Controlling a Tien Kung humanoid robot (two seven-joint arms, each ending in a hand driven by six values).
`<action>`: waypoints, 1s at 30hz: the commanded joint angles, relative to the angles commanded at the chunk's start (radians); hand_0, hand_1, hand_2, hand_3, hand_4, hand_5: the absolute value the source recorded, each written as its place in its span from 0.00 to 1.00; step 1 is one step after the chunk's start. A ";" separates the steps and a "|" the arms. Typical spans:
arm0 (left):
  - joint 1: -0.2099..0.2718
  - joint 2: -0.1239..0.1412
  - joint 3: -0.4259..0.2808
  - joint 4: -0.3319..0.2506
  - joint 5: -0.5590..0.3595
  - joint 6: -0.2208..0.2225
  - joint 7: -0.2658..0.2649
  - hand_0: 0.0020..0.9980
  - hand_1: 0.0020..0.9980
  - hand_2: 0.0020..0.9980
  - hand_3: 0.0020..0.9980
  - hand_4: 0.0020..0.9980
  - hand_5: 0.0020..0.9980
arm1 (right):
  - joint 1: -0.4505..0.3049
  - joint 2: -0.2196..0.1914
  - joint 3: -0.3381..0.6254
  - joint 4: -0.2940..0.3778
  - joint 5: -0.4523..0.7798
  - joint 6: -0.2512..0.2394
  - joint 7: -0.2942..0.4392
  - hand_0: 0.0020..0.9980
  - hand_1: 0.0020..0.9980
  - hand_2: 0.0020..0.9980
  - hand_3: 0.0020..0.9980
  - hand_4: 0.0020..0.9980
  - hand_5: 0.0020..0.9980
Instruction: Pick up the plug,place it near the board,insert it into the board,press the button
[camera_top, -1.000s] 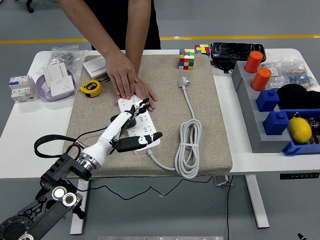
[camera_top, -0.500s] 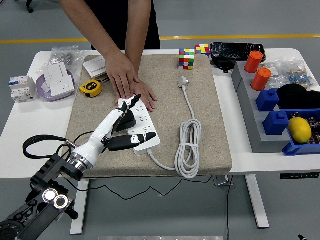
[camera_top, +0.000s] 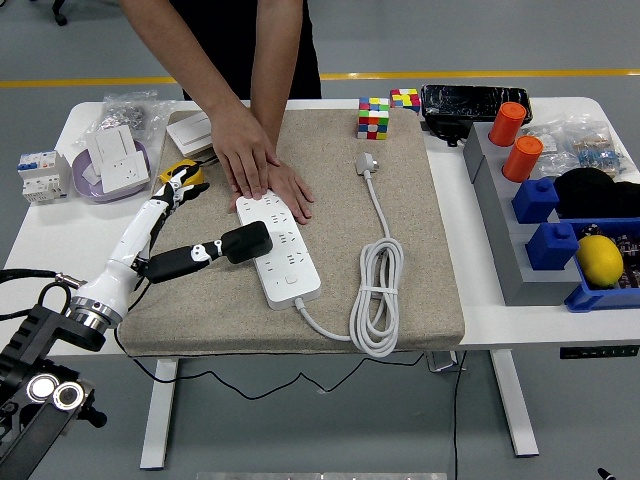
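Observation:
A white power strip (camera_top: 283, 262) lies at an angle on the beige mat (camera_top: 420, 250). A black plug (camera_top: 248, 242) sits on its left side, over the sockets. My left hand (camera_top: 188, 216) is to the left of the strip, open. Its fingers (camera_top: 174, 184) are spread toward the yellow tape measure (camera_top: 190, 170), and its black thumb (camera_top: 196, 254) points at the plug, its tip right against it. A person at the far side presses both hands (camera_top: 256, 165) on the strip's far end. The strip's own white plug (camera_top: 366, 162) and coiled cable (camera_top: 376, 296) lie to the right.
Left of the mat stand a purple bowl with a white socket (camera_top: 112, 165), a circuit breaker (camera_top: 38, 175) and a bagged item (camera_top: 130, 110). Two colour cubes (camera_top: 374, 117) sit at the mat's far edge. Grey and blue bins with orange cups (camera_top: 520, 155) and a lemon (camera_top: 599, 260) fill the right side.
My left hand has drawn back to the left off the power strip, leaving the black plug on the strip. The person's hands have stayed on the strip's far end.

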 joint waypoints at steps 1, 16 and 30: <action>0.002 0.001 -0.004 0.000 0.003 0.001 0.000 0.72 0.74 0.68 1.00 0.91 0.36 | 0.000 0.000 0.000 0.000 0.000 0.000 0.000 0.97 0.93 0.87 0.88 1.00 1.00; -0.058 0.040 0.078 -0.048 0.132 -0.099 0.081 0.16 0.06 0.14 0.88 0.68 0.00 | 0.005 -0.001 0.003 0.000 0.002 -0.001 0.000 0.97 0.93 0.87 0.88 1.00 1.00; -0.247 0.053 0.324 0.064 0.259 -0.232 0.189 0.15 0.04 0.13 0.88 0.70 0.00 | 0.008 -0.005 -0.001 0.000 -0.003 0.001 -0.002 0.97 0.93 0.87 0.88 1.00 1.00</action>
